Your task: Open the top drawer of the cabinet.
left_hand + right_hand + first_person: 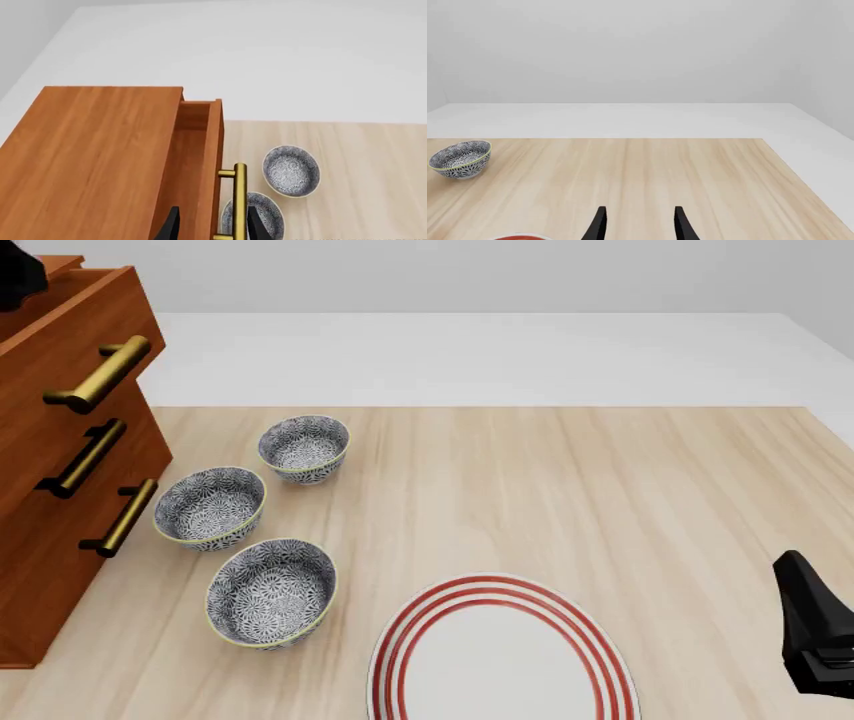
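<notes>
The reddish-brown cabinet (pixel 93 160) (pixel 40 570) stands at the table's left edge. Its top drawer (pixel 193 150) (pixel 67 350) is pulled out partway, and a gap shows behind the drawer front. The brass bar handle (pixel 239 200) (pixel 100 373) sticks out toward the bowls. My left gripper (pixel 212 227) is open above the drawer front, and in the left wrist view the handle lies between its black fingers (pixel 170 225). In the front view only a black bit of it (pixel 16 278) shows at the top left corner. My right gripper (pixel 639 225) (pixel 817 640) is open and holds nothing, low at the table's right.
Three patterned bowls (pixel 304 447) (pixel 211 506) (pixel 272 591) sit just right of the cabinet, below the drawer handles. A red-striped white plate (pixel 501 660) lies at the front middle. The two lower drawers (pixel 80 460) (pixel 114 520) are shut.
</notes>
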Robot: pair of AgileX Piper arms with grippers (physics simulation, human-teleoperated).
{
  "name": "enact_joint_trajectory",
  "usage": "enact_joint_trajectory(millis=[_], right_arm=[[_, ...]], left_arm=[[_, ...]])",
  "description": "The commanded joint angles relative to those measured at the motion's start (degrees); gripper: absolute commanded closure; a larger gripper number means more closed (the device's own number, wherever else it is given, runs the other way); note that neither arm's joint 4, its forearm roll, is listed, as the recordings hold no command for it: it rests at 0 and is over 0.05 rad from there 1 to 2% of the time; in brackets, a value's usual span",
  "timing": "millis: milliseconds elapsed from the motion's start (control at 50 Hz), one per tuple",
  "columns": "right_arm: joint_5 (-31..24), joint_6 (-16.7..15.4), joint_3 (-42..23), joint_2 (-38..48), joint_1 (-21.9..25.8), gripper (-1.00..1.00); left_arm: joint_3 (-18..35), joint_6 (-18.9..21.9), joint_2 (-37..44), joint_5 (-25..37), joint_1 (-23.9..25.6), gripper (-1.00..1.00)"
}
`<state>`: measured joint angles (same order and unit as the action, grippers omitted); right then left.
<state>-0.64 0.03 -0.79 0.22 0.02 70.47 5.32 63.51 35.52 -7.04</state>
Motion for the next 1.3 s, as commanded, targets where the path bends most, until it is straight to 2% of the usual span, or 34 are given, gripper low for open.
enact_joint_trajectory(millis=[20, 660, 1300], right_arm=[[0.00, 0.01, 0.00, 0.00, 0.00, -1.00], [0.00, 0.01, 0.00, 0.00, 0.01, -1.00], [0.00, 0.01, 0.00, 0.00, 0.01, -1.00]], left_arm=[[-1.11, 0.26, 1.25, -0.78, -0.02, -1.00], [-2.24, 1.51, 1.77, -1.16, -0.99, -1.00], [-7.25, 1.90, 3.45, -5.45, -0.29, -1.00]])
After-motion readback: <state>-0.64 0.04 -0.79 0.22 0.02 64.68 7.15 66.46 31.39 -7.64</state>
